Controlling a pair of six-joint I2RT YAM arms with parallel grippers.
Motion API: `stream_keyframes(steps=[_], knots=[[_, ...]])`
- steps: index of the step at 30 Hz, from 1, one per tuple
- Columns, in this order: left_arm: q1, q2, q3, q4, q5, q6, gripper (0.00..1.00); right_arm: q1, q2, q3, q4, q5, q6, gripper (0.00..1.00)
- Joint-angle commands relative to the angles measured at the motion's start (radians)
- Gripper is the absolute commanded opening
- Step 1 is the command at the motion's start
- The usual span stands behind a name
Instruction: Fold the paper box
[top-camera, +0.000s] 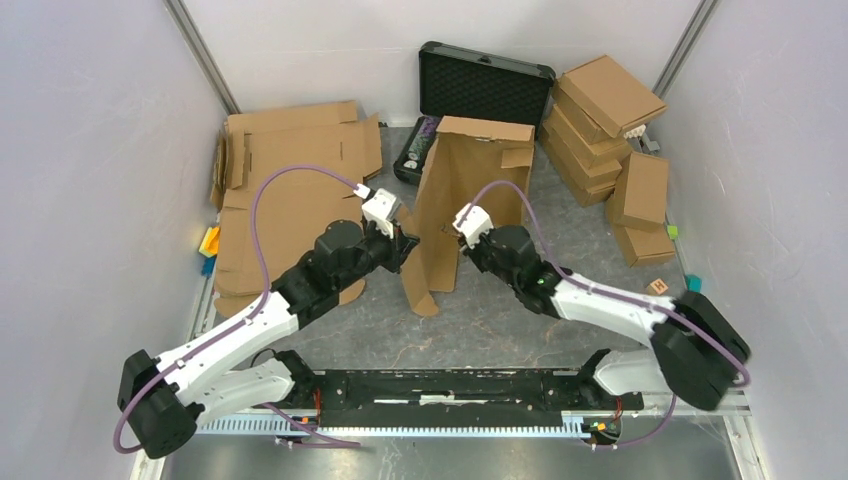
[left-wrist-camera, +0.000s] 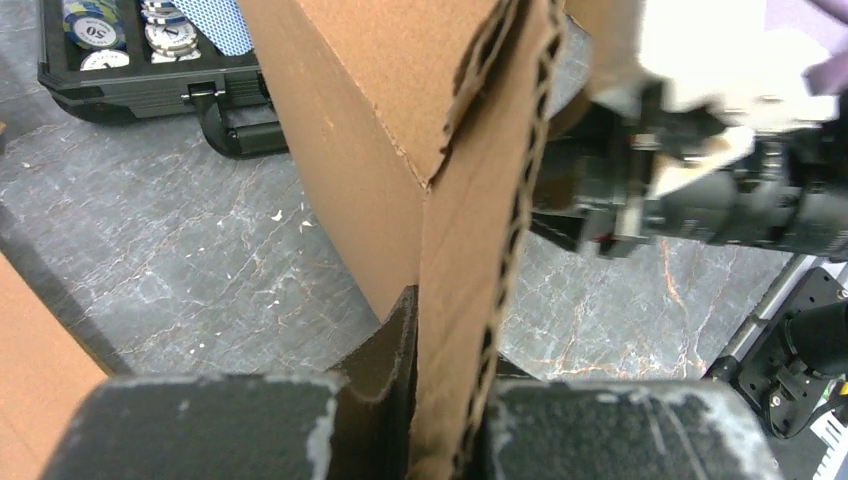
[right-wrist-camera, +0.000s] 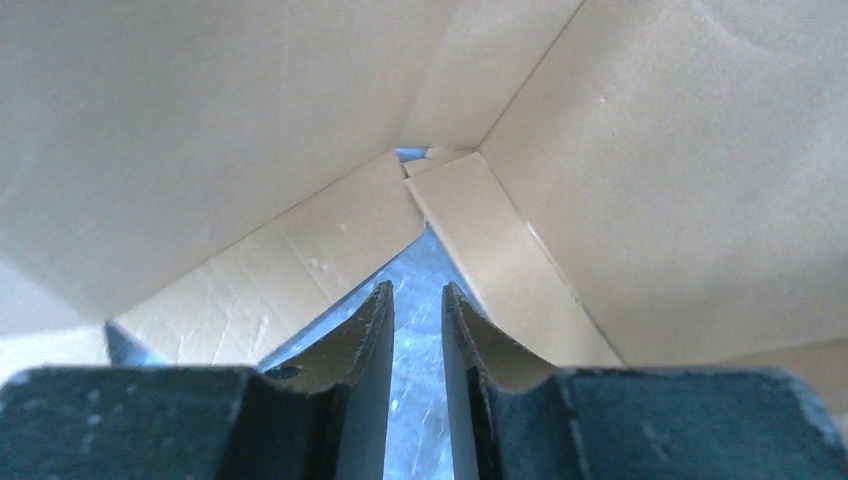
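Our left hand (left-wrist-camera: 445, 420) grasps the paper box (top-camera: 470, 190) by 1 edge, standing it upright on the table (top-camera: 520, 320); our right hand (right-wrist-camera: 418, 300), slightly released, empty, faces inside.

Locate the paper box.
Top view: the paper box stands upright mid-table, in front of the black case, its left edge pinched by the left end effector.

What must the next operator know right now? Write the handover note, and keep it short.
Left gripper: shut on an edge of the paper box.
Right gripper: slightly open, empty, pointing into the box's inner corner.
Box: standing on end between both grippers.
Done: side panels creased up.
To do: fold in the remaining flaps and close it.
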Motion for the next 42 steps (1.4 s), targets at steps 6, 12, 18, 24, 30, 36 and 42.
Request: stream_keyframes(steps=[6, 12, 18, 24, 30, 36, 42], knots=[[-0.004, -0.039, 0.118, -0.122, -0.030, 0.063, 0.13, 0.003, -0.382, 0.008, -0.194, -0.073, 0.034, 0.34], [-0.004, -0.012, 0.212, -0.220, -0.023, 0.089, 0.13, -0.068, -0.315, 0.395, -0.550, 0.008, 0.042, 0.40], [-0.002, 0.035, 0.454, -0.492, -0.037, 0.118, 0.13, -0.185, -0.319, 0.502, -0.609, 0.020, 0.086, 0.76], [-0.003, 0.019, 0.502, -0.556, -0.008, 0.106, 0.14, -0.301, -0.318, 0.411, -0.584, 0.035, 0.175, 0.98], [0.001, 0.040, 0.524, -0.566, 0.003, 0.086, 0.07, -0.407, -0.312, 0.260, -0.468, -0.064, 0.276, 0.98], [0.004, 0.095, 0.644, -0.675, 0.017, 0.076, 0.02, -0.420, -0.233, 0.140, -0.347, -0.113, 0.345, 0.98], [0.004, 0.087, 0.620, -0.663, 0.008, 0.066, 0.02, -0.420, -0.217, 0.056, -0.271, -0.106, 0.440, 0.96]])
